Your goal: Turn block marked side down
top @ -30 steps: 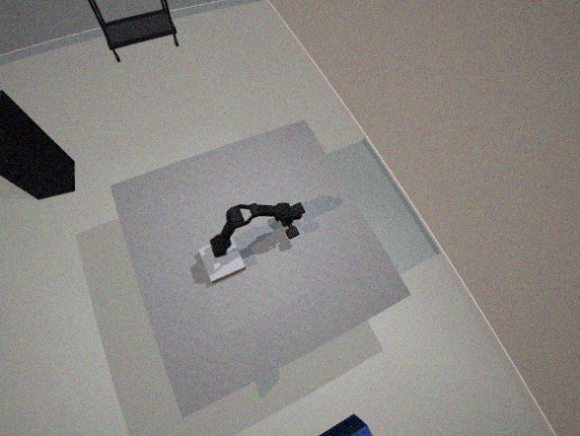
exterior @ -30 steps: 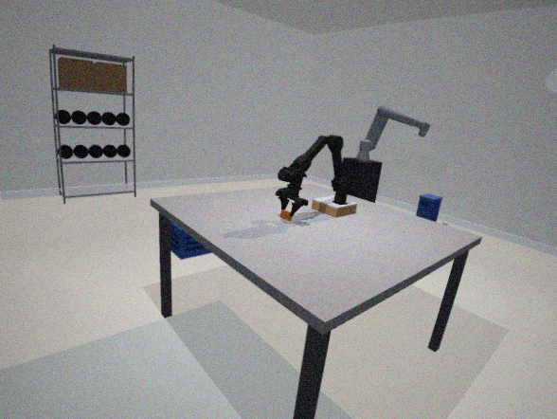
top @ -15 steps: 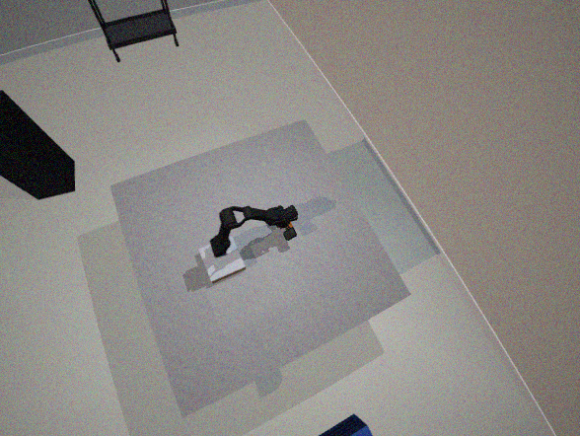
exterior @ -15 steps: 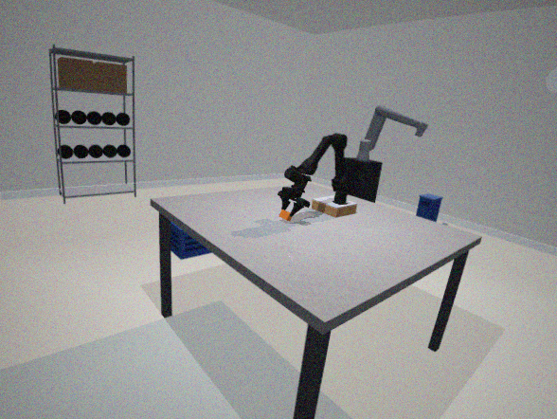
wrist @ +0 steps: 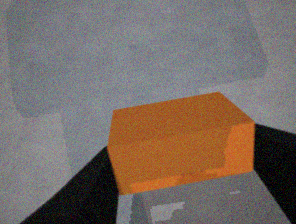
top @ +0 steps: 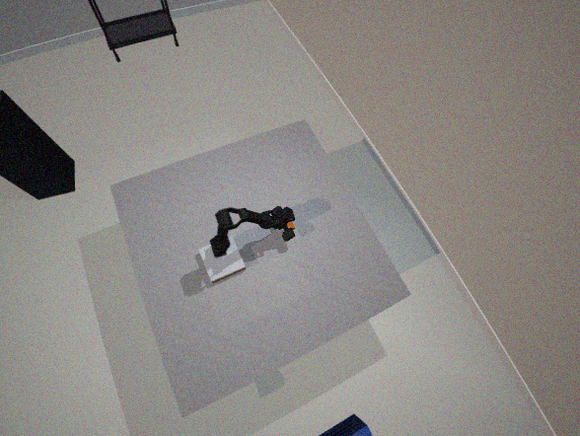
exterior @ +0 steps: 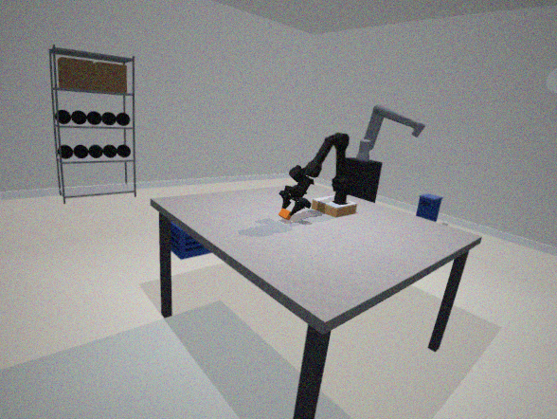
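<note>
An orange block (top: 291,225) (exterior: 284,214) (wrist: 182,155) is held between the two black fingers of my gripper (top: 290,227) (exterior: 286,213) (wrist: 177,142), which is shut on it. In the exterior view the block is tilted and low over the grey table (top: 316,276) (exterior: 360,265). I cannot tell whether a lower edge touches the tabletop. In the wrist view the faces that show are plain orange, partly in shadow. No marked side can be made out, and the far and underneath faces are hidden.
The arm stands on a white-topped box (top: 228,269) (exterior: 345,209) with brown sides, on the table behind the block. Arm shadows lie across the tabletop around the block. A shelf rack (exterior: 95,127) and blue crates (exterior: 189,243) (exterior: 429,207) stand away from the tabletop.
</note>
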